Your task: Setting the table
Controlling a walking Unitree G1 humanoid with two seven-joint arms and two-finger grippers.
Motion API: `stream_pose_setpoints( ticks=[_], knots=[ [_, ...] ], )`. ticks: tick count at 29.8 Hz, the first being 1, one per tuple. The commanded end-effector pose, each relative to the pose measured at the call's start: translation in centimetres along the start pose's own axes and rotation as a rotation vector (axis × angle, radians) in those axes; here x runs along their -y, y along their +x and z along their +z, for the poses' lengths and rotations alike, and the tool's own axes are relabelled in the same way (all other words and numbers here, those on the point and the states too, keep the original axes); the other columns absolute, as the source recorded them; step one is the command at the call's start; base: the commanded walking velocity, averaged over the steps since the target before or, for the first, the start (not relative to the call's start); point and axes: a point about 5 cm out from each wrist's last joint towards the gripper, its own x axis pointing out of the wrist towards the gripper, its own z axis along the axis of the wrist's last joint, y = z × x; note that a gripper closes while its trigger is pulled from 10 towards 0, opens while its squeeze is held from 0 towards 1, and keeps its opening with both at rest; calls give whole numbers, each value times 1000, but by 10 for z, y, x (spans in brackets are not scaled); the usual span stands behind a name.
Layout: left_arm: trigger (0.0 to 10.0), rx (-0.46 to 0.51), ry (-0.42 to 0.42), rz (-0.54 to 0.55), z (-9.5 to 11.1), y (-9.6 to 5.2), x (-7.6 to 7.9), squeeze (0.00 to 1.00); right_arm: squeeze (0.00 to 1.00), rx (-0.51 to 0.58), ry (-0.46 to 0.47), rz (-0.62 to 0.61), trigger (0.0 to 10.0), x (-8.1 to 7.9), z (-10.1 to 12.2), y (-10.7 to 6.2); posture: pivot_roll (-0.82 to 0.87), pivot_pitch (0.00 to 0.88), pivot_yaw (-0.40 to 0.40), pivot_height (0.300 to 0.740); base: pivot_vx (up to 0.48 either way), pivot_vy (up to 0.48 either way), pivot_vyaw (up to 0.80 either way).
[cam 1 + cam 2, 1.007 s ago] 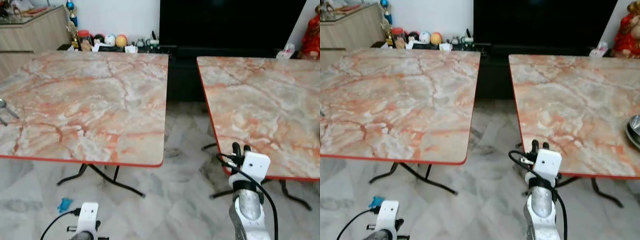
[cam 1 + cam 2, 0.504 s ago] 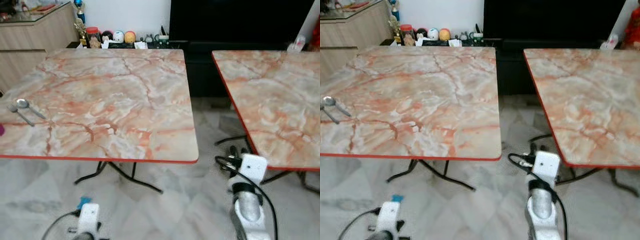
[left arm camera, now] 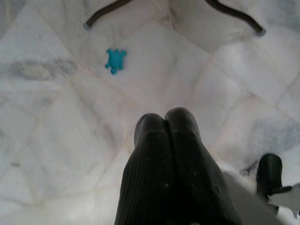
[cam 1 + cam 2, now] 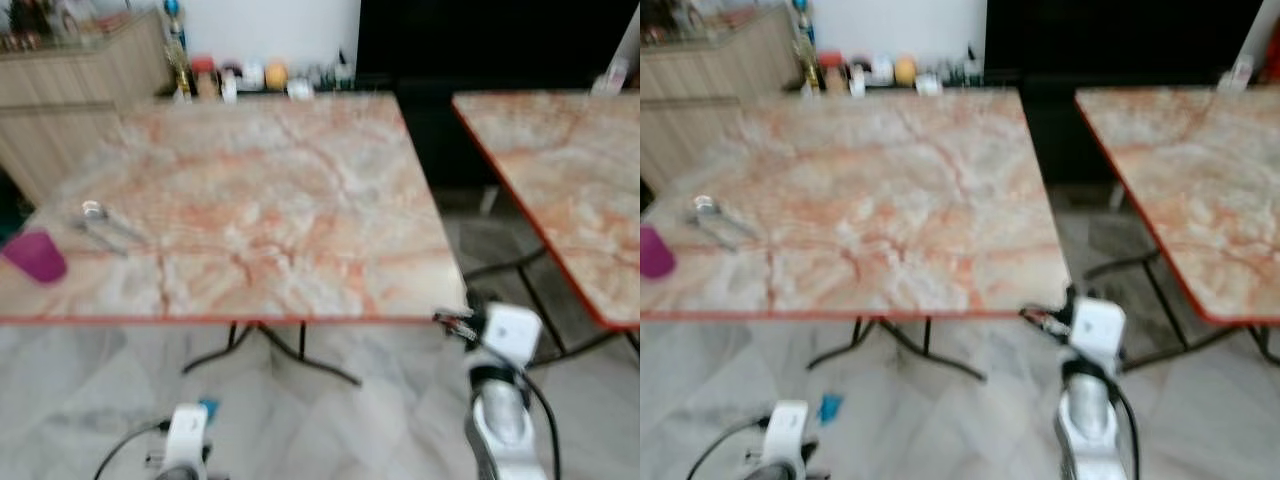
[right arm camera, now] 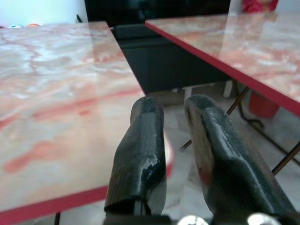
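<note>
**A:** What is lying on the near marble table (image 4: 290, 200)?

**B:** A metal spoon (image 4: 105, 224) is lying toward nine o'clock on the top, and a purple cup (image 4: 35, 255) is standing just beside it, nearer the table's front edge, at about eight o'clock. The head views are blurring, so finer detail on the spoon is not readable. A second marble table (image 4: 570, 170) is standing apart at three o'clock, with a strip of pale marble floor (image 4: 330, 420) showing between the two.

**A:** And the arms?

**B:** The right gripper (image 5: 176, 154) is hovering low at the near table's front right corner, at roughly five o'clock, its two black fingers (image 5: 140, 154) standing slightly apart and holding nothing. The left gripper (image 3: 165, 119) is hanging at seven o'clock, pointing down at the floor, with its fingers pressing together and empty. A small blue turtle figure is lying on the tiles beyond it, near the table's dark metal legs (image 3: 108, 10).

**A:** Anything behind?

**B:** A wooden cabinet (image 4: 80, 90) is sitting at ten o'clock and a row of small items (image 4: 260, 78) at eleven to twelve o'clock.
</note>
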Motion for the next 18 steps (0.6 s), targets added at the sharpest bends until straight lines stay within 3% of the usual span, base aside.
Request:
stream_pose_setpoints(
  ticks=[1,18],
  knots=[
    [10000,-18,1,22,-3,-1,-8,0,0,25,18,26,10000,-10,7,2,47,2,-13,740,0,368,0],
    [10000,-15,2,17,-3,-1,-7,0,0,30,10,41,10000,-13,6,-2,49,3,-13,740,0,369,0]
  ],
)
